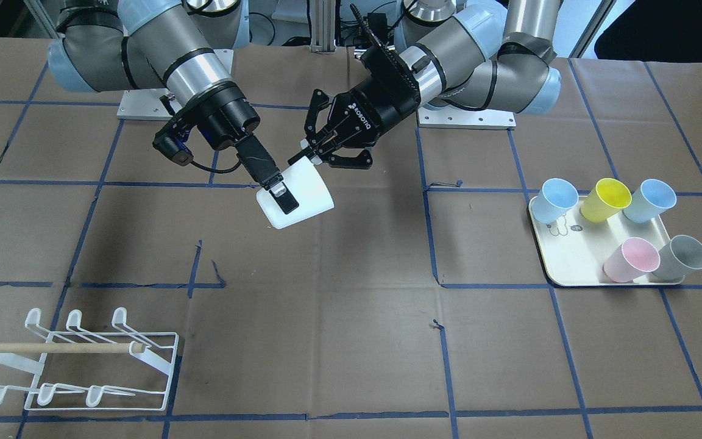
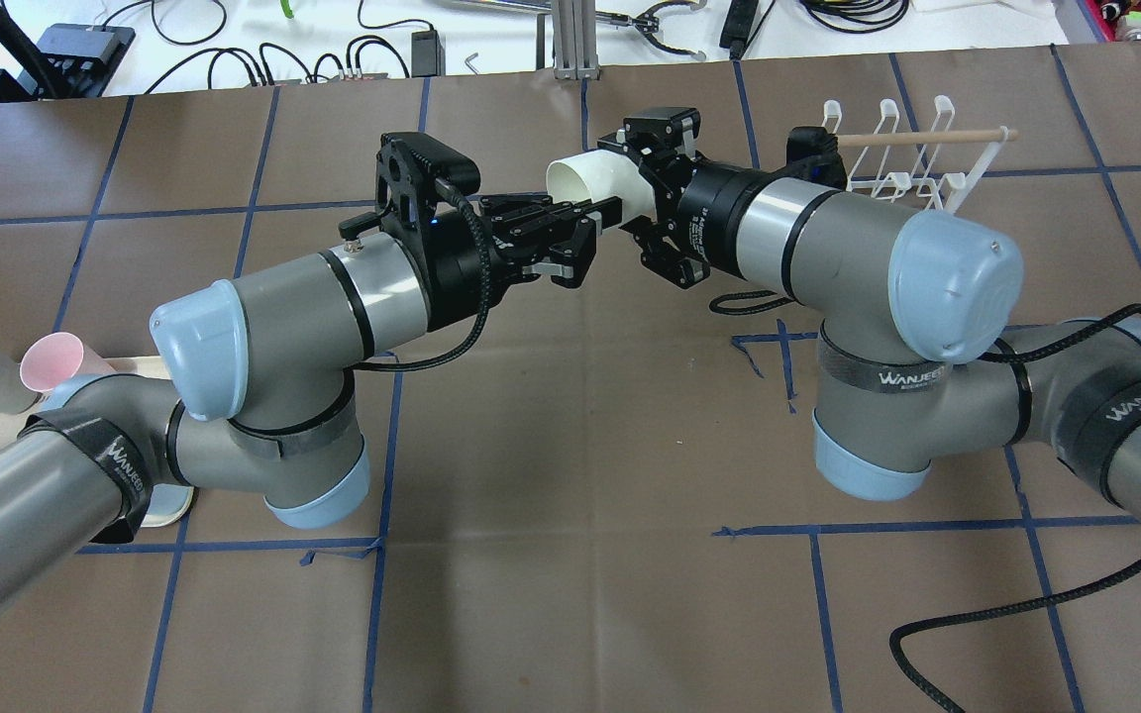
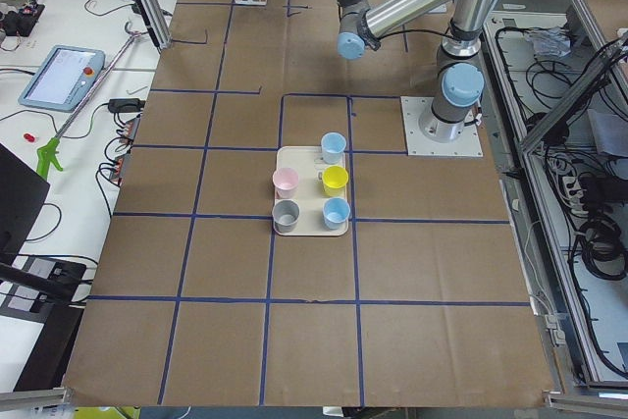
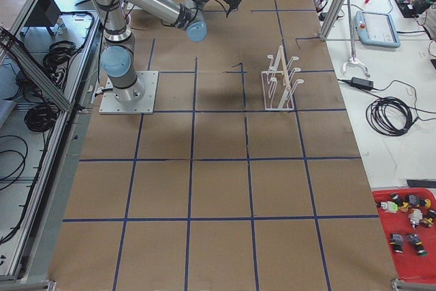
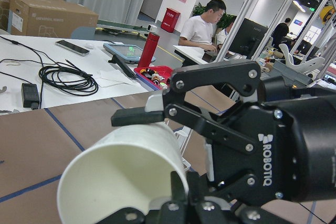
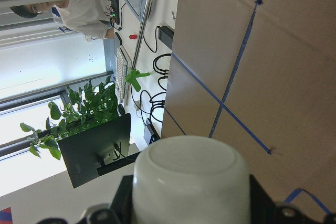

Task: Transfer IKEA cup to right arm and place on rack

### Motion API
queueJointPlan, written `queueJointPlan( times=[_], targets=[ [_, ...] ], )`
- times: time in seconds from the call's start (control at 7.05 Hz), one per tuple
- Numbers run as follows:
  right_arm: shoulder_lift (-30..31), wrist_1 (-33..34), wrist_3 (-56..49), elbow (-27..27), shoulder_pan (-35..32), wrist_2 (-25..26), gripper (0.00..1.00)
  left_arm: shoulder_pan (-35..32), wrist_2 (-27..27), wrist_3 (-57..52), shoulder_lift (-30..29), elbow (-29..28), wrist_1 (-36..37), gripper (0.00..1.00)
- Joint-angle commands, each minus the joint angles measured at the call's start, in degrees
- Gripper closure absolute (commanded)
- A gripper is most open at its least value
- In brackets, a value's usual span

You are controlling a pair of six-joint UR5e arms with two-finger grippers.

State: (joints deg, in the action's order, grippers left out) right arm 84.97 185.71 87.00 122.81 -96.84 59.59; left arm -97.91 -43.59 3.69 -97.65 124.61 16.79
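Overhead exterior, L to R: spare cups sit on the tray (image 1: pixel 570 262) at the far left, not your concern. The left arm (image 2: pixel 313 297) reaches to mid-table, w/ the left gripper (image 2: pixel 585 238) at the mouth end of the white cup (image 2: pixel 590 178). Its jaws are nearly shut: the fingers pinch the cup's wall between them, so I read it as still gripping the cup. The cup hangs in the air over the table's middle, on its side, mouth toward the left gripper. Next right, the right gripper (image 2: pixel 642 193) is clamped across the cup's body near the base. The right wrist view shows the base sitting between its fingers. The right arm (image 2: pixel 828 248) runs back behind it. Far right, toward the table's far edge, the rack (image 2: pixel 912 173) has no cup on it and is well apart from the held one.

Step in hand, imo: the hand-over, at its tail end. The cup's weight looks to be on both grippers.

Next you need the left gripper opened, then drawn straight back from the mouth w/o nudging the rim. Then swing the right arm to the rack, turn the cup mouth-down & slip it over a prong. Watch the dowel: it crosses the rack and could catch the rim on approach.
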Motion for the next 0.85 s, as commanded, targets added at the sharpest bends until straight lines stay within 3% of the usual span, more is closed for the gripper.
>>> queueJointPlan(
  times=[0.0,0.43,0.57,0.71],
  targets=[
    [0.1,0.0,-0.1,-0.1,0.0,-0.1,0.57,0.0,-0.1,0.0,0.1,-0.3,0.0,0.83],
    [0.1,0.0,-0.1,-0.1,0.0,-0.1,0.66,0.1,-2.3,0.1,0.3,-0.4,-0.1,0.18],
    [0.1,0.1,-0.1,-0.1,0.0,0.0,0.66,0.5,-2.3,1.3,0.5,-0.3,-0.1,0.02],
    [0.0,0.1,-0.2,-0.3,0.0,0.0,0.67,1.3,-2.5,1.3,0.7,-0.1,0.0,0.02]
  ],
)
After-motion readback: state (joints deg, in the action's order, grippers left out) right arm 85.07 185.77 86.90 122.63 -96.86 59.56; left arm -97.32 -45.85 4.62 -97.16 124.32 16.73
